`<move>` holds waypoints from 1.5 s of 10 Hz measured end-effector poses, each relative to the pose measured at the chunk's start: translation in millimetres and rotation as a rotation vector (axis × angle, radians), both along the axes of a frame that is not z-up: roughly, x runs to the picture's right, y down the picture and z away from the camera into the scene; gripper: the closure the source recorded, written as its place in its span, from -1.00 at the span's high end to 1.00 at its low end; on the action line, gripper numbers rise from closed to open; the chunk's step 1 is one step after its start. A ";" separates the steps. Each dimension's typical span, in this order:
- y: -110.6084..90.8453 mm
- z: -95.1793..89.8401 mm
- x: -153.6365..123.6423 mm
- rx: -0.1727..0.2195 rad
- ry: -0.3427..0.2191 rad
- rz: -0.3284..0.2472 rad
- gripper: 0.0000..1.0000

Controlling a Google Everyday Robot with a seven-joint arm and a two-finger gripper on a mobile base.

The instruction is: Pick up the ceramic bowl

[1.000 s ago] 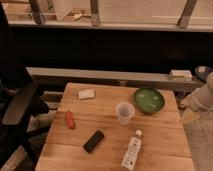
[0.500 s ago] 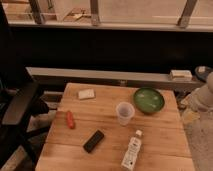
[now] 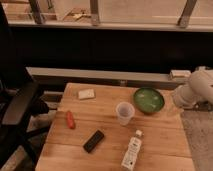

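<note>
The ceramic bowl (image 3: 148, 100) is round, shallow and glossy green with a darker rim. It sits upright near the far right corner of the wooden table (image 3: 105, 120). My white arm comes in from the right edge, and my gripper (image 3: 181, 98) is at its lower end, just right of the bowl and over the table's right edge. It holds nothing that I can see. A translucent plastic cup (image 3: 124, 113) stands just left and in front of the bowl.
On the table are a white bottle (image 3: 131, 153) lying near the front, a black flat object (image 3: 93, 141), a red object (image 3: 70, 119) and a pale sponge-like block (image 3: 86, 94). A black chair (image 3: 17, 107) stands left. A ledge and railing run behind.
My arm has edged slightly left toward the bowl. The objects on the table have not moved.
</note>
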State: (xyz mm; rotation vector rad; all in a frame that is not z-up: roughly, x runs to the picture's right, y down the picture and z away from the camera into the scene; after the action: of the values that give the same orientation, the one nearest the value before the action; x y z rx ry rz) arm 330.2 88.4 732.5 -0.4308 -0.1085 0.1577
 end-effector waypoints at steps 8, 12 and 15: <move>-7.3 50.8 -21.8 0.053 -0.029 0.012 0.30; 19.3 107.7 -40.6 -0.008 -0.032 0.005 0.30; 50.1 141.3 -37.2 -0.083 -0.003 0.015 0.29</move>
State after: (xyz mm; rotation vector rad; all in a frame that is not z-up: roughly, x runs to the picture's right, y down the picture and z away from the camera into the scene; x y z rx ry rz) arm 293.0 138.5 873.9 -0.5128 -0.1085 0.1765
